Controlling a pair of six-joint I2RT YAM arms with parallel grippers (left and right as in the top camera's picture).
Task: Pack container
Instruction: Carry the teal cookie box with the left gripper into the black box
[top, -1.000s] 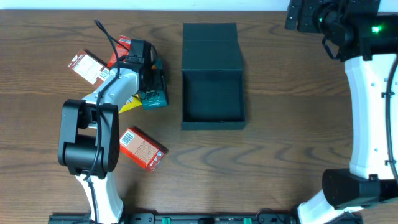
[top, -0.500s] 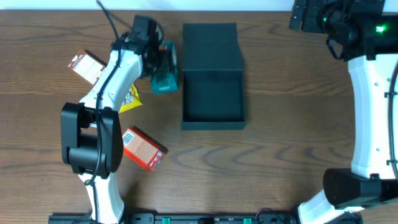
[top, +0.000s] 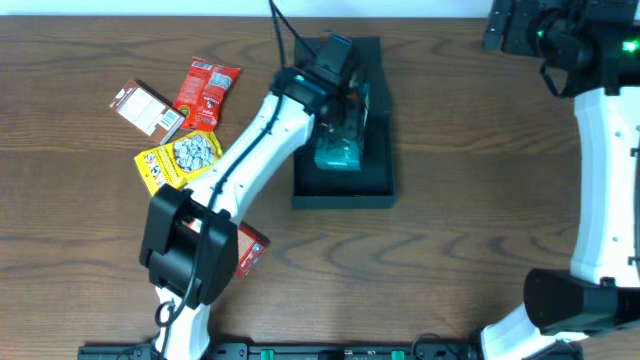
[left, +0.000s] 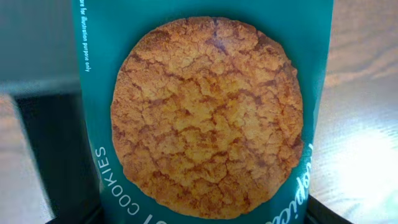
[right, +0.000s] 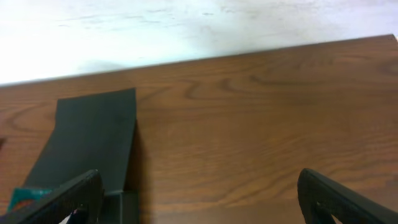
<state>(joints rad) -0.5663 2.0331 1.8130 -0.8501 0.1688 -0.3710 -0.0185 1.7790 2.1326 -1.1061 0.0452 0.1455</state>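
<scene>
The container (top: 378, 150), a dark square box with its flap lid laid open at the far side, stands at the table's middle back. My left gripper (top: 345, 118) reaches over it, shut on a teal cookie packet (top: 338, 152) that hangs above the box's inside. That packet (left: 205, 112) fills the left wrist view, with the box's dark wall (left: 56, 162) to its left. My right gripper (right: 199, 205) is open and empty at the far right, well off the box. Its view takes in the lid (right: 93, 137) and a corner of the packet (right: 25, 198).
Left of the box lie a red snack packet (top: 205, 90), a brown and white packet (top: 148, 108) and a yellow packet (top: 180, 160). A red box (top: 248, 250) lies near the front, partly under the left arm. The right arm (top: 600, 150) stands along the right edge.
My left gripper has carried the teal packet from the left pile rightwards to above the box. The red and yellow packets it covered now show. The right arm shifted slightly to the right.
</scene>
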